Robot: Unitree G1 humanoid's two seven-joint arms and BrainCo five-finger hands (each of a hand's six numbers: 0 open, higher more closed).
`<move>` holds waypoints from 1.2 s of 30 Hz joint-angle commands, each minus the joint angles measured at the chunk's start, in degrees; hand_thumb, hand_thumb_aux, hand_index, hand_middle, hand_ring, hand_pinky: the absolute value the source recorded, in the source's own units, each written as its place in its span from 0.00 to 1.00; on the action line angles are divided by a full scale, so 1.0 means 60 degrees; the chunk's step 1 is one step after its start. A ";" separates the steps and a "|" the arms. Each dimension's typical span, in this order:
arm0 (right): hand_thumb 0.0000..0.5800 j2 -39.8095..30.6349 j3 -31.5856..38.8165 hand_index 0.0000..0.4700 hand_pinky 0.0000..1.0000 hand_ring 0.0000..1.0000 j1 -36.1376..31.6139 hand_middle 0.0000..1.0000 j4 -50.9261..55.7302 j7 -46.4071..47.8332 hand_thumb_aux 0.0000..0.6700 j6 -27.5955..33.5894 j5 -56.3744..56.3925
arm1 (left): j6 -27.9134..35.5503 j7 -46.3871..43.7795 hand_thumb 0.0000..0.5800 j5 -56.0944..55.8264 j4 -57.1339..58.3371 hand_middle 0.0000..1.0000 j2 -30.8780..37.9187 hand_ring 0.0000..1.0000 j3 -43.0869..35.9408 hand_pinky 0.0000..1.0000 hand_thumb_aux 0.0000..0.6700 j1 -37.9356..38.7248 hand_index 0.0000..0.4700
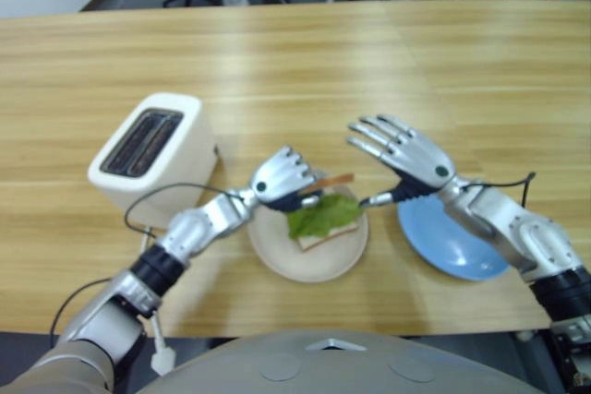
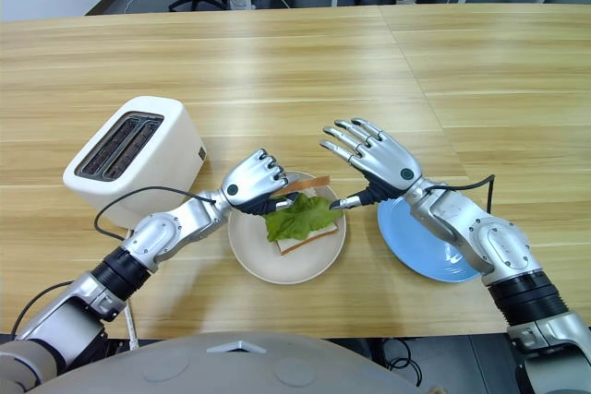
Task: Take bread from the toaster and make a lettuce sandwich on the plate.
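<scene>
The left hand (image 2: 247, 182) has its fingers (image 2: 266, 165) curled narrowly on one end of the top slice (image 2: 311, 182). This bread sticks out from those fingers toward the robot's right, its long axis running left to right and its free end tilted up. Directly below and just ahead of the fingers lies the lettuce (image 2: 300, 217), spread over the lower slice (image 2: 307, 243) on the beige plate (image 2: 277, 269). The coming move therefore looks like a short drop and levelling of the held bread onto the leaf. Whether its near edge already touches the lettuce is hard to tell from this angle. The right hand (image 2: 380, 161) hovers just right of the sandwich with its fingers (image 2: 346, 140) spread wide and holding nothing. It is above the gap between the beige plate and the blue plate (image 2: 420, 254). The left hand is the nearer one and already has the bread. The toaster (image 2: 129, 159) stands on the bench (image 2: 277, 71), well left of the left fingers. A small dark mark on its side is too small to read, and no other writing shows.
</scene>
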 commanded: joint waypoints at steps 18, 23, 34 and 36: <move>0.00 0.0171 0.0777 0.00 0.00 0.00 0.0482 0.00 -0.0103 0.3888 0.00 -0.0770 0.2284 | 0.0082 -0.0271 1.00 -0.0020 0.0546 1.00 -0.0204 1.00 -0.1090 1.00 1.00 0.0548 0.98; 0.00 0.0205 0.1097 0.00 0.00 0.00 0.0540 0.00 0.0391 0.4755 0.00 -0.0753 0.2573 | 0.0167 -0.0326 1.00 -0.0020 0.0825 1.00 -0.0285 1.00 -0.1223 1.00 1.00 0.0469 0.98; 0.00 0.0278 0.2058 0.00 0.00 0.00 -0.0144 0.00 0.1833 0.5830 0.00 -0.1179 0.2281 | 0.0242 -0.0283 1.00 -0.0092 0.1008 1.00 -0.0372 1.00 -0.1382 1.00 1.00 0.0369 0.98; 0.00 0.0256 0.2247 0.00 0.00 0.00 -0.0205 0.00 0.1971 0.5974 0.00 -0.1233 0.2183 | 0.0232 -0.0238 1.00 -0.0129 0.1001 1.00 -0.0386 1.00 -0.1374 1.00 1.00 0.0360 0.98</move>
